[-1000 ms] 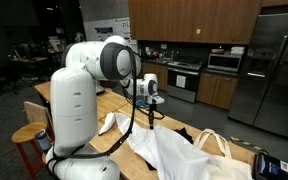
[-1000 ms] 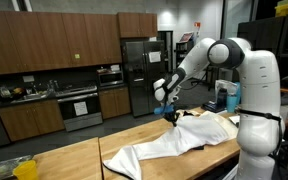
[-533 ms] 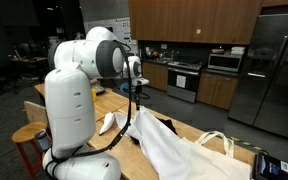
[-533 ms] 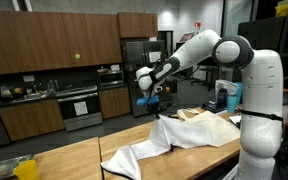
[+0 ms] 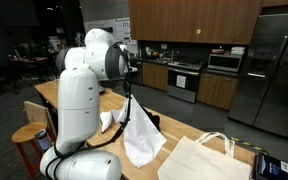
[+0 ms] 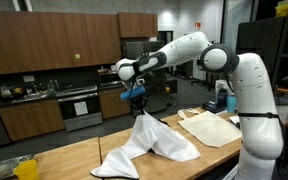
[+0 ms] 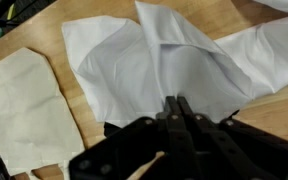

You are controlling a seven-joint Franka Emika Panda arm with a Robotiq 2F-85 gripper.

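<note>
White cloth [image 6: 149,140] is pinched by the pincer [image 6: 139,108], which is clamped shut on a fold. The rest hangs straight below it onto the wooden counter [image 6: 69,160]. Looks like a lifting step, so a release is called for next. A beige tote bag [image 6: 214,127] is lying off to the pincer's side. No writing can be read.

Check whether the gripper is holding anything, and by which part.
The gripper is shut on the white cloth, pinching a bunched peak of it. The rest drapes down to the wooden table. Whether that peak is an edge or the middle cannot be told.
</note>
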